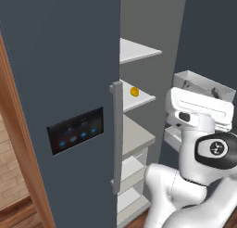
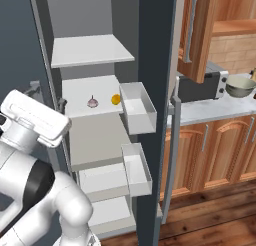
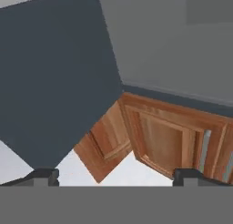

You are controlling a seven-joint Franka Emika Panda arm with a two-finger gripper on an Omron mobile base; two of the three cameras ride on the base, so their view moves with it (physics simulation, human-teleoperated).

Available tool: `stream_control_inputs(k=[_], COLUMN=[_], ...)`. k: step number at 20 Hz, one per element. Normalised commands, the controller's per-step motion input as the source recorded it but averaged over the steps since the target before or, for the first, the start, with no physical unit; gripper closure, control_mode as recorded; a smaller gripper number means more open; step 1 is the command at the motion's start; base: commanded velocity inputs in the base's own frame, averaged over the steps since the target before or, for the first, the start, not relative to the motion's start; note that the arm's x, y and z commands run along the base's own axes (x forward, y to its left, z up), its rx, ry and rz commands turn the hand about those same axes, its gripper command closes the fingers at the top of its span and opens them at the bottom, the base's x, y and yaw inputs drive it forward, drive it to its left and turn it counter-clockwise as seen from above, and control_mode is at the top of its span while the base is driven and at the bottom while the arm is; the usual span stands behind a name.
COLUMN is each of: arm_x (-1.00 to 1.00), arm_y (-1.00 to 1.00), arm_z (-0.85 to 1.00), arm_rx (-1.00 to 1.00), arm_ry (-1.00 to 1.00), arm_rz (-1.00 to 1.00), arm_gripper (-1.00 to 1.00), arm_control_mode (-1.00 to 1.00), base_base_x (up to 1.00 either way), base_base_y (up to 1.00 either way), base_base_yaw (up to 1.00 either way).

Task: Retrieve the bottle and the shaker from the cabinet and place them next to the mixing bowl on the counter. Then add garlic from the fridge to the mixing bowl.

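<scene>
The white robot arm (image 2: 35, 190) rises in the foreground before an open fridge (image 2: 90, 20); its hand (image 3: 116, 175) stands wide and holds nothing, the two dark fingertips (image 3: 43, 176) far apart at the bottom of the hand view, which looks up at dark fridge panel, grey ceiling and wooden cabinet doors rather than at any food; this suggests the hand is not yet aimed at a shelf. Beyond the arm the fridge door (image 2: 152, 90) is swung open, so the shelves can be reached, with two white bins (image 2: 137, 107) hanging on its inner side. On the middle shelf (image 2: 90, 95) lies the garlic (image 2: 92, 102), a small pale pinkish bulb near the front edge, and just beside it, toward the door-side corner, a small orange fruit (image 2: 115, 99). Farther off, on the bench (image 2: 210, 110) at the right, the mixing bowl (image 2: 241, 85) sits near the far end beside a dark microwave (image 2: 200, 87), waiting to receive the garlic. The right base view shows garlic, bowl and bench; the left base view shows the fruit (image 1: 134, 91) on its shelf, plus the closed fridge door (image 1: 60, 83) with its lit control panel (image 1: 75, 129).
</scene>
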Motion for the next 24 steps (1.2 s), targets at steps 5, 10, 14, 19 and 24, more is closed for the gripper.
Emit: stream_control_inputs(k=[5,10,14,19,24], arm_x=[-0.19,-0.06,0.02,0.00,0.00], arm_y=[-0.10,-0.12,-0.01,-0.25,-0.12], arm_z=[0.00,0.00,0.03,0.00,-0.08], arm_rx=[-0.82,-0.63,-0.20,-0.34,-0.41], arm_ry=[0.04,0.07,0.43,0.57,0.55], arm_rz=[-0.47,-0.42,-0.08,-0.05,-0.01], arm_gripper=[-1.00,-1.00,-1.00,-1.00,-1.00], arm_control_mode=[-1.00,-1.00,-1.00,-1.00,-1.00], base_base_x=[0.00,0.00,0.00,0.00,0.00], base_base_y=[0.00,0.00,0.00,0.00,0.00], base_base_yaw=[0.00,0.00,0.00,0.00,0.00])
